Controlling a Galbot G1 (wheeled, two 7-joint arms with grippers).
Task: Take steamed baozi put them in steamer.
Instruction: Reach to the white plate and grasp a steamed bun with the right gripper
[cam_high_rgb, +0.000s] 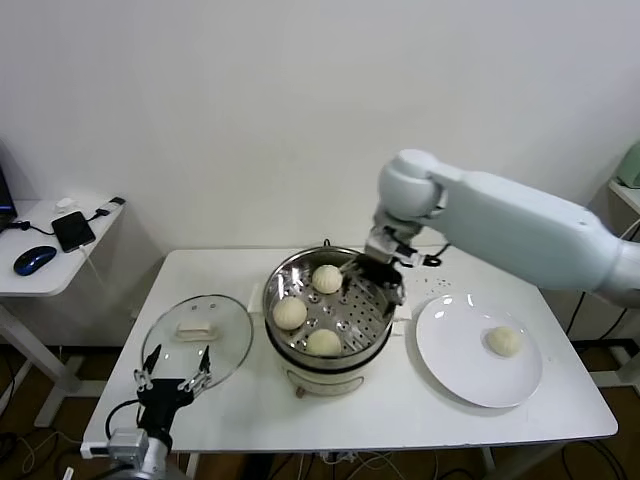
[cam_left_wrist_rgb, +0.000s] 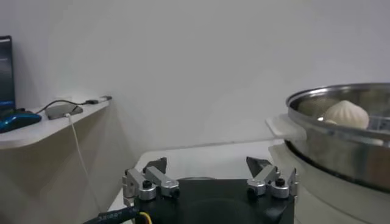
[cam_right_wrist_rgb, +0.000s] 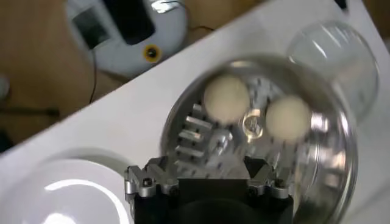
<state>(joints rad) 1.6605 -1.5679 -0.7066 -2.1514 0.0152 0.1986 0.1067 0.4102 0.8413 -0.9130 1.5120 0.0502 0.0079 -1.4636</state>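
White wall stands behind a white table (cam_high_rgb: 400, 420), and the work is on this table. Above it the right arm (cam_high_rgb: 520, 235) reaches from the side so that its wrist hangs over the steamer (cam_high_rgb: 328, 310). The right gripper (cam_high_rgb: 372, 277) is above the far side of the pot, jaws spread wide and holding nothing, which suits a bun just let go. Directly below and before this gripper, on the perforated tray, lie three baozi (cam_high_rgb: 290, 313): one just beside the fingers at the far edge, one farther toward the lid side, one at the near rim. They lie apart from each other, probably so that steam can pass between them. On the other side of the gripper, close beside the pot, is the plate (cam_high_rgb: 450, 370) with the last bun (cam_high_rgb: 504, 341) on it; I judge this one must be fetched next, so the task is nearly finished. The glass lid (cam_high_rgb: 196, 340) lies flat beside the steamer, away from the right gripper, to keep the pot open for loading. The left gripper (cam_high_rgb: 172, 382) is parked low at the table's near edge, next to the lid, also wide open and empty.
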